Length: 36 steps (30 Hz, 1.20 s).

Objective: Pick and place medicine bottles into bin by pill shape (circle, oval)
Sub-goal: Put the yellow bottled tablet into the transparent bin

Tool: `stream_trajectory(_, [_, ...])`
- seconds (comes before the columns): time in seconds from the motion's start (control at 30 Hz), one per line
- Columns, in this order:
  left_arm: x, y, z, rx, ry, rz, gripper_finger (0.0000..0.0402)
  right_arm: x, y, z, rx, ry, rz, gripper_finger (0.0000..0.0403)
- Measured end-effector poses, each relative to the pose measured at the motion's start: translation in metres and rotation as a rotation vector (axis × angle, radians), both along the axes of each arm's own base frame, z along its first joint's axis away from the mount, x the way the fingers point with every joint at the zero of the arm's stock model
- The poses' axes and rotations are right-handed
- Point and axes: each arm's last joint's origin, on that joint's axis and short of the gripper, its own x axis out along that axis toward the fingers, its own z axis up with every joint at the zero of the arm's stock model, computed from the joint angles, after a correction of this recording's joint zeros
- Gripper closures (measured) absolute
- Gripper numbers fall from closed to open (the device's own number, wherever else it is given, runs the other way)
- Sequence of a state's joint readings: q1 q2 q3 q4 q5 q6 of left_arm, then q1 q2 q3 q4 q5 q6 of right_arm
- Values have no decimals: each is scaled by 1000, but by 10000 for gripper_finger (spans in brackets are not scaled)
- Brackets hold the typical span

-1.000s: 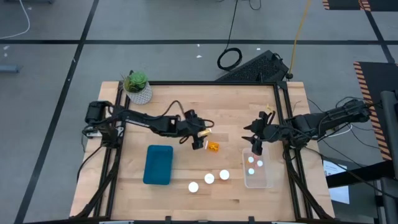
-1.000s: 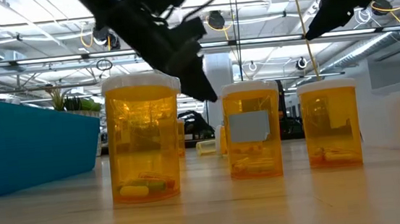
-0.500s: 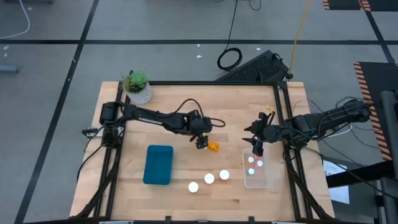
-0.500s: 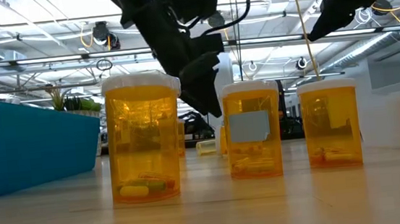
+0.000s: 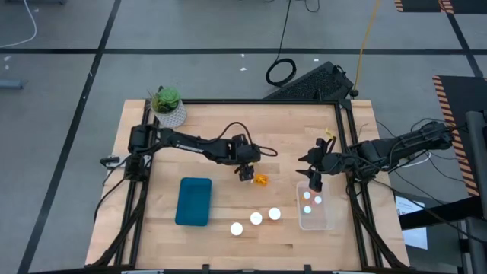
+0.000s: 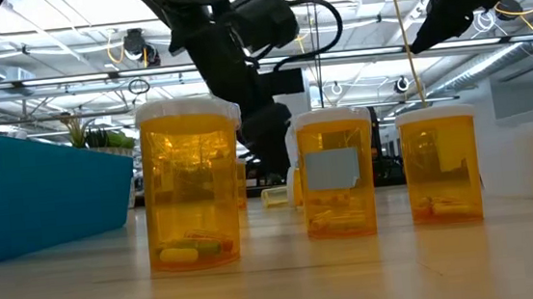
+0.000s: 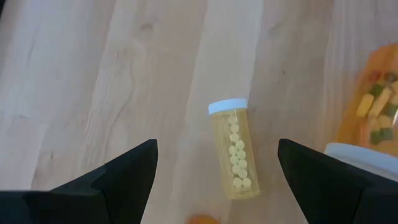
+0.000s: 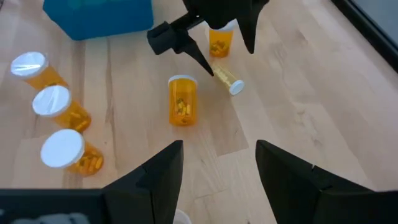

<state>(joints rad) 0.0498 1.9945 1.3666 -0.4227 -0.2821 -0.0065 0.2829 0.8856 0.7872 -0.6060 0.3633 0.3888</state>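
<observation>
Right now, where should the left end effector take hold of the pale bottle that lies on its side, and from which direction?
Grip the lying pale bottle across the middle of its round body, coming straight down. The open left end effector already straddles it, with one finger on each long side.

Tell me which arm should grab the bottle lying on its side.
Left. The left gripper hangs open right over the tipped bottle, which lies between its fingers in the left wrist view. The right gripper waits farther off, by the clear bin.

Bright even overhead light, soft shadows; ceiling lamps glare in low view (left wrist view slightly blurred).
</observation>
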Motion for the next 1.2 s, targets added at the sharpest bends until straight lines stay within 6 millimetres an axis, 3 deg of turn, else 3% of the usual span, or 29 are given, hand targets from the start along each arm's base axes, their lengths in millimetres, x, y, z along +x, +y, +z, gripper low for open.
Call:
stream_trajectory(0.2, [1, 2, 0, 6, 4, -39, 74, 0, 0, 0, -35, 4, 32, 206])
stream_trajectory(0.47, [0, 1, -2, -55, 20, -86, 149, 0, 0, 0, -53, 8, 50, 206])
stream_trajectory(0.63, [-1, 4, -15, -76, 64, -70, 181, 0, 0, 0, -61, 7, 59, 206])
stream_trajectory(1.2, [-2, 6, -16, -99, 84, -59, 188, 2, 1, 2, -69, -12, 70, 206])
